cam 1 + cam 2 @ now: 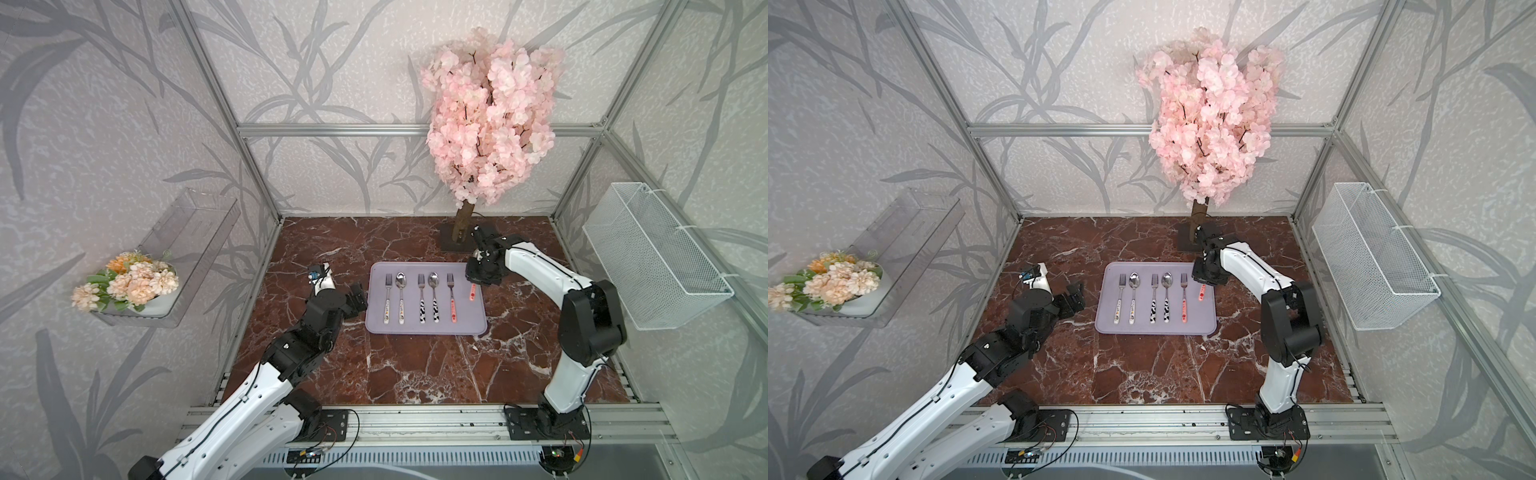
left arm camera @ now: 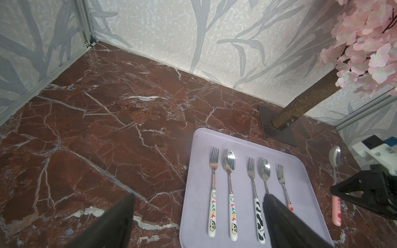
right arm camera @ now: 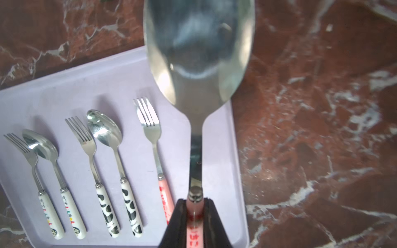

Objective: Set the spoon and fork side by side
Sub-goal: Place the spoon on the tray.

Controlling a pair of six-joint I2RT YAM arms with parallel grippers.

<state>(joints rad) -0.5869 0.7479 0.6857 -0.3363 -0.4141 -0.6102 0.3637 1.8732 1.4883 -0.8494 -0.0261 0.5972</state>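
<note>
A lavender tray (image 1: 469, 320) (image 1: 1200, 324) holds a pink-handled fork (image 1: 452, 299) (image 1: 1184, 297) (image 3: 154, 137) at the right end of a row of cutlery. My right gripper (image 1: 474, 284) (image 3: 194, 204) is shut on the pink handle of a spoon (image 1: 472, 293) (image 1: 1201, 292) (image 3: 197, 53). It holds the spoon above the tray's right edge, just right of that fork, bowl pointing to the back. My left gripper (image 1: 358, 300) (image 2: 198, 196) hangs open and empty at the tray's left edge.
Left of the pink fork lie a cow-patterned fork (image 1: 422, 297) and spoon (image 1: 434, 295), then a white cartoon-handled fork (image 1: 387, 297) and spoon (image 1: 401, 297). A pink blossom tree's base (image 1: 451, 243) stands behind the tray. A wire basket (image 1: 656, 257) hangs on the right wall.
</note>
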